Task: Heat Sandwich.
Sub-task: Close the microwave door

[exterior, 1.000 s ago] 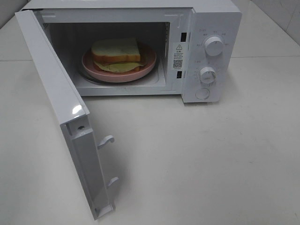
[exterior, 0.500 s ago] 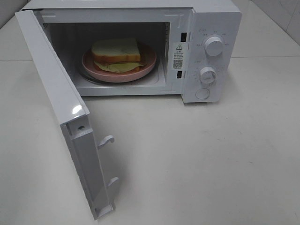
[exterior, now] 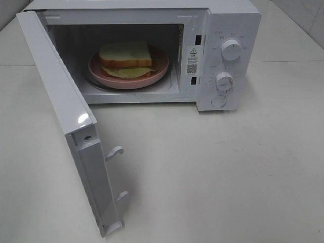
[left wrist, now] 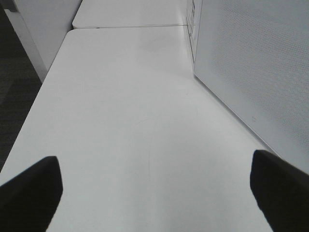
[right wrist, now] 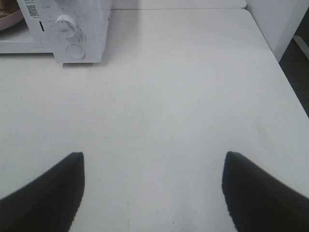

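The sandwich (exterior: 125, 58), thick white bread with red and yellow-green filling, lies on a round pink plate (exterior: 157, 69) inside the open white microwave (exterior: 230, 25). Its door (exterior: 61, 111) is swung out wide toward the front left. Neither arm shows in the high view. In the left wrist view my left gripper (left wrist: 154, 193) hangs open over bare table beside the door's dotted outer face (left wrist: 256, 63), nothing between its dark fingers (left wrist: 31, 191). My right gripper (right wrist: 152, 191) is open too, over bare table, with the microwave's lower knob (right wrist: 64, 24) far ahead.
Two white knobs (exterior: 231, 49) and a round button (exterior: 218, 101) sit on the microwave's right panel. Two latch hooks (exterior: 115, 152) stick out from the door's edge. The white table (exterior: 228, 172) stretches in front and to the right; its edges (right wrist: 289, 82) show in the wrist views.
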